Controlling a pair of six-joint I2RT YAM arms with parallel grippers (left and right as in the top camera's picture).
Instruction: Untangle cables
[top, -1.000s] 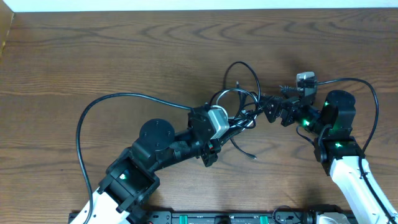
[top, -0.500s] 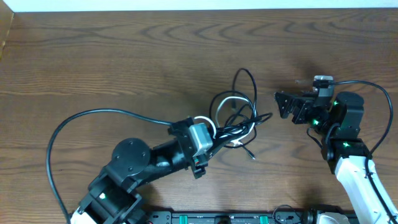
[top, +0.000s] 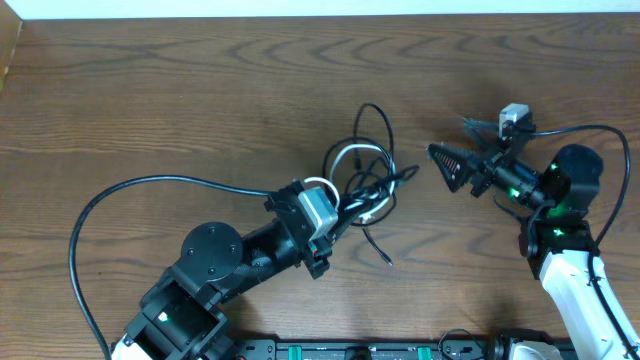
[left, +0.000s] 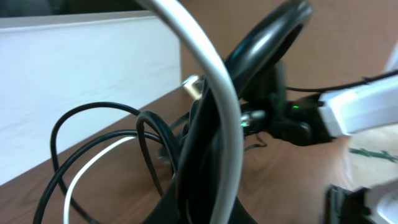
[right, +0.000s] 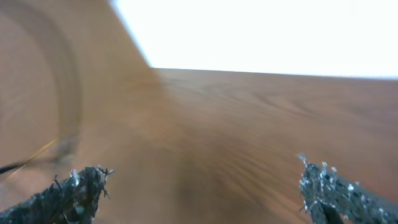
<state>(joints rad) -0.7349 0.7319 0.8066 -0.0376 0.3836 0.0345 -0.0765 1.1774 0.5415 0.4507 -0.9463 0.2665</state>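
The cables (top: 368, 180) lie as one tangle of thin black cords and one white cord (top: 350, 155) at mid-table. A black loop (top: 375, 125) reaches toward the far side and a loose plug end (top: 385, 260) trails toward the near side. My left gripper (top: 350, 204) is shut on the tangle's left side. In the left wrist view the white cord (left: 221, 118) and a black cord (left: 261, 43) rise out of the jaws. My right gripper (top: 445, 168) stands open just right of the tangle and apart from it. Only blurred wood shows between its fingertips (right: 81, 186).
The left arm's thick black cable (top: 150, 190) arcs over the table's left half. The right arm's cable (top: 590, 135) loops at the far right. A dark rail (top: 350, 350) runs along the near edge, and a white wall borders the far edge.
My right gripper has risen a little. The left gripper has lifted the bundle a little and shifted it slightly to the left.
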